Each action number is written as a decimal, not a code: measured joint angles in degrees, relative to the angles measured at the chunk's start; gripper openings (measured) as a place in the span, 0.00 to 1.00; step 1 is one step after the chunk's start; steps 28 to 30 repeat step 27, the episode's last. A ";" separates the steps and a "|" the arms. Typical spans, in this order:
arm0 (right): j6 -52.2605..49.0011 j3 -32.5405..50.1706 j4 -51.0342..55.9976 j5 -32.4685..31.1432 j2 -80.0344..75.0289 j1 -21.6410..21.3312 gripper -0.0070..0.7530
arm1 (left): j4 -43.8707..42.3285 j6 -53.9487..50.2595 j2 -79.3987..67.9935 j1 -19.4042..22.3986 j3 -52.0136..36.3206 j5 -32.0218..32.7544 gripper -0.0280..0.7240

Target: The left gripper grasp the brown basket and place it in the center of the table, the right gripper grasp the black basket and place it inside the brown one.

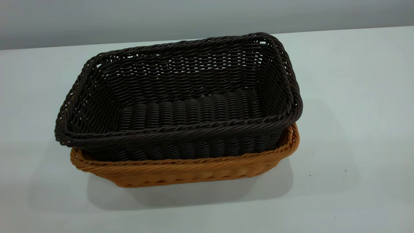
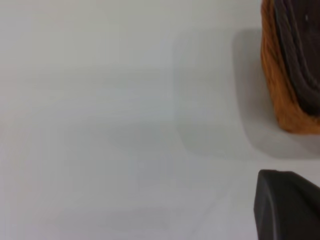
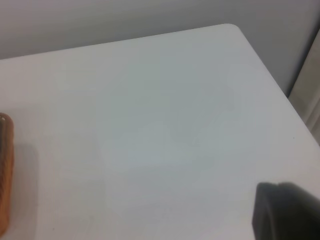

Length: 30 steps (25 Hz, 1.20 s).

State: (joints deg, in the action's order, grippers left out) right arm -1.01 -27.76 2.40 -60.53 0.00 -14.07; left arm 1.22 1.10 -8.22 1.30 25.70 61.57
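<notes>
The black basket [image 1: 181, 97] sits nested inside the brown basket [image 1: 194, 171] in the middle of the white table [image 1: 355, 113], its dark rim standing above the orange-tan rim. In the left wrist view a corner of the brown basket [image 2: 280, 95] shows with the black basket [image 2: 302, 60] inside it. My left gripper [image 2: 287, 205] is only a dark tip apart from that corner, over bare table. In the right wrist view a sliver of the brown basket [image 3: 4, 175] shows, and my right gripper [image 3: 285, 212] is a dark tip well away from it. Neither arm appears in the exterior view.
The table's rounded corner [image 3: 230, 27] and side edge [image 3: 280, 85] show in the right wrist view, with a grey wall behind. A few tiny dark specks [image 1: 345, 170] lie on the tabletop to the right of the baskets.
</notes>
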 joint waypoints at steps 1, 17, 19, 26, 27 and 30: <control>0.00 0.00 0.00 0.00 0.00 0.00 0.01 | 0.00 0.00 1.13 0.06 0.00 0.00 0.04; 0.00 0.00 0.00 0.00 0.00 -0.11 0.01 | 0.00 0.07 8.22 -2.64 0.00 0.07 0.04; 0.00 0.00 0.00 0.00 0.00 -0.11 0.01 | 0.00 0.07 8.22 -2.64 0.00 0.07 0.04; 0.01 0.00 0.00 0.00 0.00 -0.11 0.01 | -0.06 0.07 8.22 -2.64 0.00 0.07 0.04; 0.01 0.00 0.00 0.00 0.00 -0.11 0.01 | -0.06 0.07 8.22 -2.64 0.00 0.07 0.04; 0.01 0.00 0.00 0.00 0.00 -0.11 0.01 | -0.06 0.07 8.22 -2.64 0.00 0.07 0.04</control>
